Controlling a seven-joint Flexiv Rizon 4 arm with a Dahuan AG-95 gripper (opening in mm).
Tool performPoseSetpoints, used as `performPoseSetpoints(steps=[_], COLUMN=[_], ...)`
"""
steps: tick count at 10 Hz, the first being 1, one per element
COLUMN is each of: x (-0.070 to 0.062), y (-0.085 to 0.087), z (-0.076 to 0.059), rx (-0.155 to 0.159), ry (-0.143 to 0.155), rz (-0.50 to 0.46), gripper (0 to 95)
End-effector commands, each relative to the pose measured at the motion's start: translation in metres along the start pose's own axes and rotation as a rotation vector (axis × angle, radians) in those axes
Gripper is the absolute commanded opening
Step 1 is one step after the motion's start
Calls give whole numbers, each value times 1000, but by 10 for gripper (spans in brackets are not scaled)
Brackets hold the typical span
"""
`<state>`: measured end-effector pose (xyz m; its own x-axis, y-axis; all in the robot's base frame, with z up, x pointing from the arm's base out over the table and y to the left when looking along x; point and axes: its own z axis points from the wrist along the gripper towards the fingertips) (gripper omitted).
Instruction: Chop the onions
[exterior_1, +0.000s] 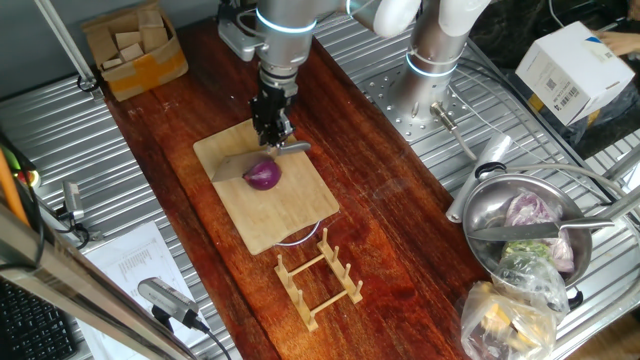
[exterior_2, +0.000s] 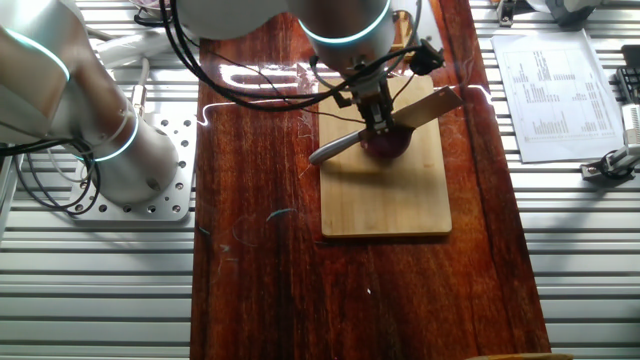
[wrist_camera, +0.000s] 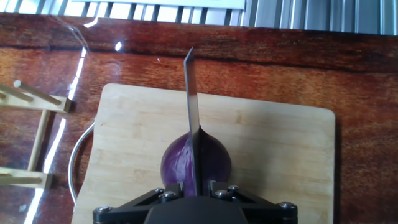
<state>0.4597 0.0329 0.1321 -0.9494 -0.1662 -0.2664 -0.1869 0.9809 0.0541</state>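
knife (exterior_1: 262, 159): clamped in the tool (exterior_1: 272, 130), blade set into the top of the red onion (exterior_1: 263, 176). onion: directly beneath the tool, seated on the bamboo board (exterior_1: 290, 215).

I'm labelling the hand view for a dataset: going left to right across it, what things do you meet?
Wooden rack → metal ring poking out from under the board's left edge → cutting board → onion with the knife set into its middle.

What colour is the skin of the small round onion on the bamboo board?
Glossy dark purple-magenta; the small round onion shows best in the hand view, under the metal knife blade.
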Motion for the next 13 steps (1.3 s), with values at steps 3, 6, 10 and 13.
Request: performPoseSetpoints(steps=[3,6,10,13], x=[3,7,7,8], y=[1,2,2,2], z=[3,5,8,9], rx=[3,5,5,5], ry=[-10,-24,-57,-61], rz=[0,-3,-12,-14], gripper=[190,190,190,190])
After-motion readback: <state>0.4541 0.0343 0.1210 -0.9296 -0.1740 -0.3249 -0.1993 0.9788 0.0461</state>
